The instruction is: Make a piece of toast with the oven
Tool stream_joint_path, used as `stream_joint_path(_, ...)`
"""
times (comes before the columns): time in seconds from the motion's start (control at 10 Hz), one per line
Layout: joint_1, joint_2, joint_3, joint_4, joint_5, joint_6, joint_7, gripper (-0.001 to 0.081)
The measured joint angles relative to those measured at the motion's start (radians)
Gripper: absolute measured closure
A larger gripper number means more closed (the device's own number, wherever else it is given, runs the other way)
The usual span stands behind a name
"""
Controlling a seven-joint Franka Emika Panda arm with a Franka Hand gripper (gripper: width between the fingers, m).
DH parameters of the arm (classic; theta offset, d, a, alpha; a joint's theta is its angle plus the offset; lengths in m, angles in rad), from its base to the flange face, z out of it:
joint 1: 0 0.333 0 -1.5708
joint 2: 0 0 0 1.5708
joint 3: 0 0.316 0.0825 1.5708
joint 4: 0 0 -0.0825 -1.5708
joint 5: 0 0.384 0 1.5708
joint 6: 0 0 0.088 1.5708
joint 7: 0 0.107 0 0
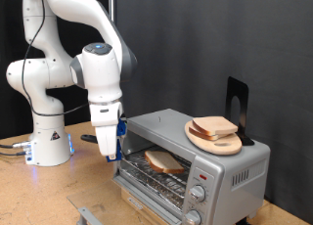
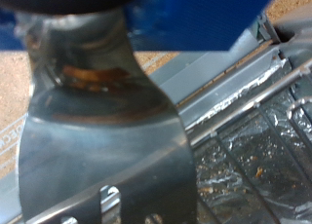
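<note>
Hovering my gripper (image 1: 110, 147) at the oven's (image 1: 192, 155) left edge, fingers clamped on a metal spatula (image 2: 102, 156). Toast (image 1: 164, 161) lies inside on the rack; I judge the blade should stay level, clear of the door.

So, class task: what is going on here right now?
A Franka arm's gripper hangs at the open front of the silver toaster oven, on the exterior view's left. One slice of bread lies on the rack inside. Two more slices sit on a round wooden plate on top of the oven. The wrist view shows a metal spatula held at the gripper, over the oven's foil-lined tray.
</note>
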Motion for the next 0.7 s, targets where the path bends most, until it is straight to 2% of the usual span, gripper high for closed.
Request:
stream_joint_path(0.4,-0.002,-0.002,-0.006,-0.003,0.0,-0.006,-0.035,0.0422)
stream_joint_path(0.7,-0.015,-0.045,-0.057,-0.056,0.01,-0.019,-0.14,0.0422)
